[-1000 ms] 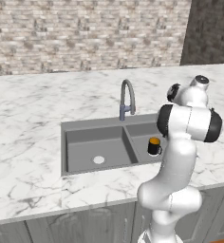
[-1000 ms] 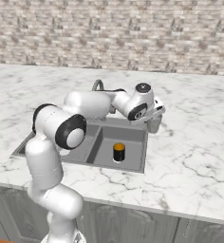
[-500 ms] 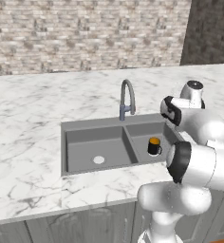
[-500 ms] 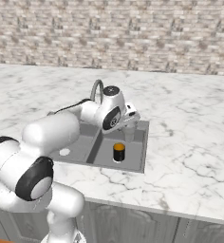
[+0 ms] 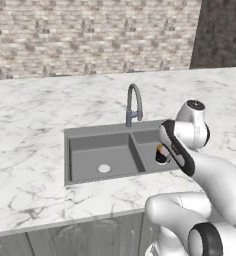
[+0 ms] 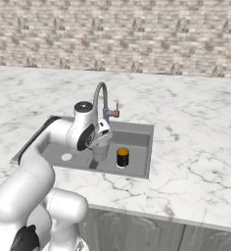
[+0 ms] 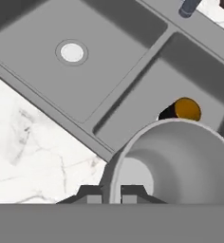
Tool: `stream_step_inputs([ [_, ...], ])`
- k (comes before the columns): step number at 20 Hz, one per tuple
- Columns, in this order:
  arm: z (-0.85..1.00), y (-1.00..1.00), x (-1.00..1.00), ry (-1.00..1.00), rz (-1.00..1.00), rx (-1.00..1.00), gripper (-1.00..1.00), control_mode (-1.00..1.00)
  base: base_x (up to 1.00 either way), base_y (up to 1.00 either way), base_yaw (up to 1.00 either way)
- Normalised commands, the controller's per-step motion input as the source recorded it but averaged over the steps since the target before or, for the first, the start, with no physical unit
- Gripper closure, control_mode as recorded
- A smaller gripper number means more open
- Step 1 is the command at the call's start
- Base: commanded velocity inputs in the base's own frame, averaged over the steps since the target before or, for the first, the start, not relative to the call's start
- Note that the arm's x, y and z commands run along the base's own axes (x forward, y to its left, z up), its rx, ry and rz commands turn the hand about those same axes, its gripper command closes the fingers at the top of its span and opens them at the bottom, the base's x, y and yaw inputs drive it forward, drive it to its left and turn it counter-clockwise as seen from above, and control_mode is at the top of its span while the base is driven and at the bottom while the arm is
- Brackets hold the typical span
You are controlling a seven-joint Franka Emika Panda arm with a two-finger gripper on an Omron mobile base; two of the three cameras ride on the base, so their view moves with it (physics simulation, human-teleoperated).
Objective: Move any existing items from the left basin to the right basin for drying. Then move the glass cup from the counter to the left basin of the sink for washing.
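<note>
The left basin [image 5: 102,157] of the sink [image 6: 137,128] lies bare around its white drain [image 7: 72,52]. Above the divider between the basins, the gripper [image 7: 110,193] pinches the rim of the glass cup [image 6: 100,149], one fingertip inside the wall and one outside, holding it in the air. Right of it, the black mug [image 6: 122,157] stands upright in the right basin [image 6: 136,152], the counter [image 6: 196,147] beyond.

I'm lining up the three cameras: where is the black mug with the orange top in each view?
Left base view: the mug is in the right basin, partly behind the arm.
Right base view: mug upright in the right basin, right of the glass cup.
Hand view: mug peeks above the cup's rim.
Shared landmark: the faucet.
</note>
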Motion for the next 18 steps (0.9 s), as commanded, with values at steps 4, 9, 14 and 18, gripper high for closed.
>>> stream_step_inputs([
  [4,0.0,1.0,-0.25,0.18,0.2,0.18,1.0,-1.0,0.0,0.0,0.0],
  [9,0.0,1.0,0.02,0.04,0.15,0.0,1.0,-1.0,0.0,0.0,0.0],
  [14,-0.13,1.0,0.4,0.01,0.02,-0.06,1.0,-1.0,0.0,0.0,0.0],
  [18,-0.33,0.99,0.7,0.05,0.0,-0.07,1.0,-1.0,0.0,0.0,0.0],
])
